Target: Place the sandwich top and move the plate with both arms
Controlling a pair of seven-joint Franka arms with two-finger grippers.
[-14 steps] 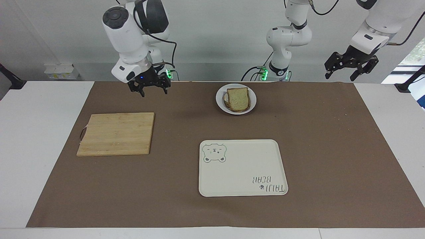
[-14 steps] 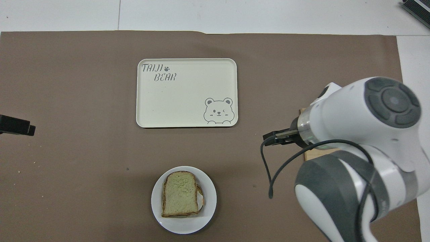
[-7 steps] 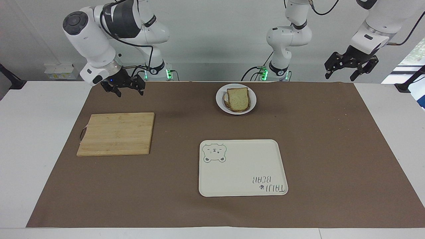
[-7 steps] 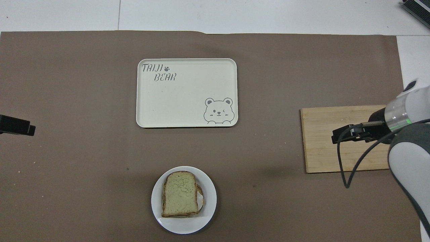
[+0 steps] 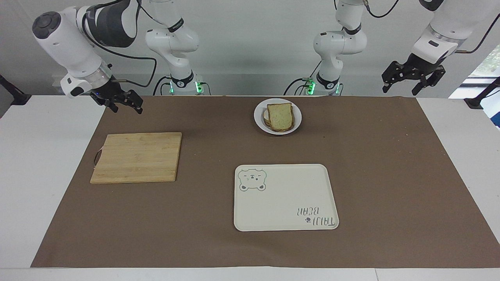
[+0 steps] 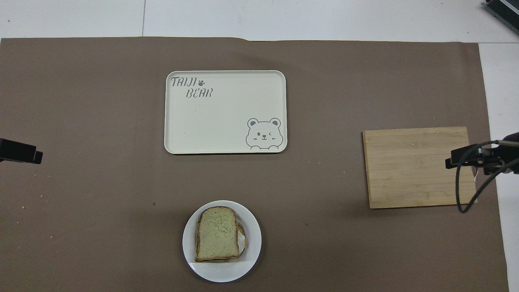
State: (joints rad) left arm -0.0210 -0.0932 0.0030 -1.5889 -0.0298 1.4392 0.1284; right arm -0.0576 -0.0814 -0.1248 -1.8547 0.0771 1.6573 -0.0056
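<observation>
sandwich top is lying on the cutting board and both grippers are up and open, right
Not quite. The sandwich top lies on the sandwich on the plate, not on the cutting board, as the facing view shows. The left gripper and right gripper are indeed up and open.

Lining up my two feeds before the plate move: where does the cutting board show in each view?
Facing view: the cutting board lies at mid-height at the picture's left, at the right arm's end of the table.
Overhead view: the cutting board lies at the picture's right edge, mid-height.
Shared landmark: the bear tray, beside it toward the table's middle.
</observation>
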